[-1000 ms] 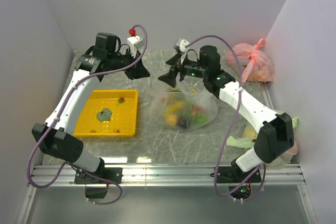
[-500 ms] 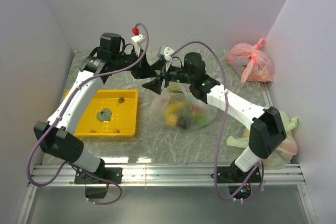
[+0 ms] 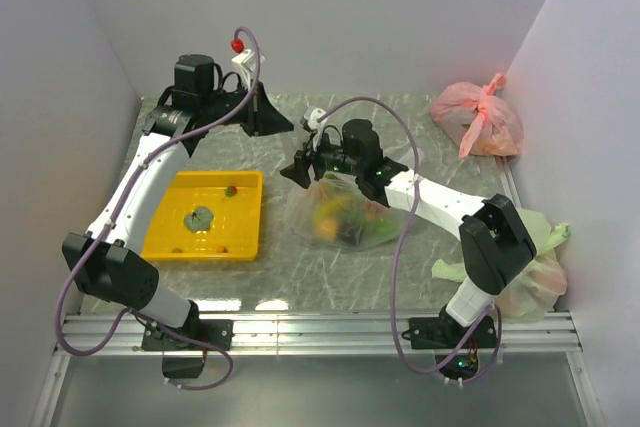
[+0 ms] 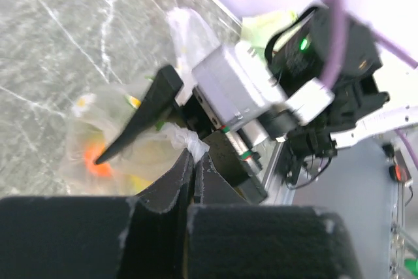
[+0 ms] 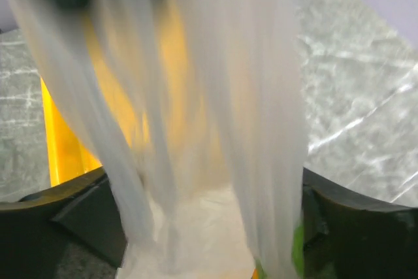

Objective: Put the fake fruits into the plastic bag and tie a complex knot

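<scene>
1. The grey marbled table [image 3: 300,272] fills my overhead view. The right arm [image 3: 440,207] lies low across its middle and hides the plastic bag's far right edge.
2. The yellow tray [image 3: 160,209] sits on the left, just beside the plastic bag. In it I see a green leaf shape [image 3: 200,217] near the centre and a small red berry [image 3: 231,189] by the far rim. There are also a couple of specks by the near rim, too small for me to name.
3. The plastic bag [image 3: 345,217], clear film, rests mid-table to the right of the tray. The fake fruits [image 3: 328,219] inside show through as yellow, orange and darker lumps bunched together.
4. A pink bag [image 3: 480,125] with a knotted top sits in the far right corner, well apart. Pale green bags [image 3: 452,269] lie along the right wall near the right arm's base.
5. The left gripper [image 3: 268,119] is raised near the back, above and left of the bag. In its wrist view the fingers are pressed together with a tuft of white film at the tips.
6. The right gripper [image 3: 300,169] is at the bag's upper left. Its fingers are spread wide, and a blurred strand of film runs up between them unpinched, blocking most of that wrist view.
</scene>
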{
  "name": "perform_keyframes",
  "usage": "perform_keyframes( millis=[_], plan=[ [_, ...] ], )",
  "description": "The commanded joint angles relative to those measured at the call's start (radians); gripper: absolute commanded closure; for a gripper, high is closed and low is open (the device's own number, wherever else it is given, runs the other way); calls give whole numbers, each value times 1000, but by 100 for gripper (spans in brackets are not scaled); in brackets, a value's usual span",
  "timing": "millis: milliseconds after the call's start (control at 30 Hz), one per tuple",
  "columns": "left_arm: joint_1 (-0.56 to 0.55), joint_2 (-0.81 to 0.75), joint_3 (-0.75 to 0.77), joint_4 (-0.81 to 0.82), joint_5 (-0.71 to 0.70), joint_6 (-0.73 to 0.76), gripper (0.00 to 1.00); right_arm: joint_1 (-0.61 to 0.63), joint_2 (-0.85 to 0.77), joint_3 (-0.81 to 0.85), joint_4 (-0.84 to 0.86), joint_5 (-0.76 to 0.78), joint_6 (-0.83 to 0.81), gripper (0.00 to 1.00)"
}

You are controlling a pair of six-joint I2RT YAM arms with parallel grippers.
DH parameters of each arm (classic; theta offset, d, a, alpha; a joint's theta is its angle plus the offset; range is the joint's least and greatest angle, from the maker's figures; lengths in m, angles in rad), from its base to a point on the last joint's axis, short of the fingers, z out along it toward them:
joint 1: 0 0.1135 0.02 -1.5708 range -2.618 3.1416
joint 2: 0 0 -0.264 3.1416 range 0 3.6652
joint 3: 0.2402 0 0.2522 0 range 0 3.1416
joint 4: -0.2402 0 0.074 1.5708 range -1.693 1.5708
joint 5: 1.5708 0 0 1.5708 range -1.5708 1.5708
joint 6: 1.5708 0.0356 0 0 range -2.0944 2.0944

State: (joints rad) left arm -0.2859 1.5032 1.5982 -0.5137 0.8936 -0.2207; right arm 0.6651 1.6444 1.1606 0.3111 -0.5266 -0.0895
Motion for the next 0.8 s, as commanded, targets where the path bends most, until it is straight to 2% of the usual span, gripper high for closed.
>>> perform_keyframes(
  millis=[0,100,200,233,400,433,467,500,533,633,667,700,733,767],
  plan=[
    [28,-50,17,95,16,-86,100,-2,31,-38,34,31,63,24],
    [47,-57,3,116,8,-107,100,-13,67,-45,31,16,117,34],
    [56,-69,-18,123,4,-118,100,-27,107,-38,7,-7,145,51],
    [56,-75,-38,122,1,-115,100,-32,115,-32,-1,-30,151,59],
    [74,-110,-99,132,-33,-124,100,-42,123,-39,-40,-110,158,84],
    [77,-113,-107,141,-35,-123,99,-42,118,-56,-40,-127,160,98],
    [86,-121,-113,142,-36,-120,84,-42,114,-64,-30,-144,165,100],
    [94,-127,-138,147,-27,-106,75,-41,101,-76,-24,-154,172,100],
    [115,-136,-158,153,-28,-94,55,-42,92,-81,-21,-174,174,100],
    [168,-221,-317,220,-15,-60,35,-44,78,-82,-20,-211,181,100],
    [185,-272,-370,259,-10,-36,23,-47,77,-79,-24,-236,181,100],
    [185,-291,-459,253,-4,60,22,-48,78,-75,-26,-242,185,100],
    [185,-308,-499,244,8,104,13,-53,80,-69,-26,-253,195,100],
    [185,-333,-574,247,14,131,11,-58,84,-64,-36,-272,198,100]
  ],
)
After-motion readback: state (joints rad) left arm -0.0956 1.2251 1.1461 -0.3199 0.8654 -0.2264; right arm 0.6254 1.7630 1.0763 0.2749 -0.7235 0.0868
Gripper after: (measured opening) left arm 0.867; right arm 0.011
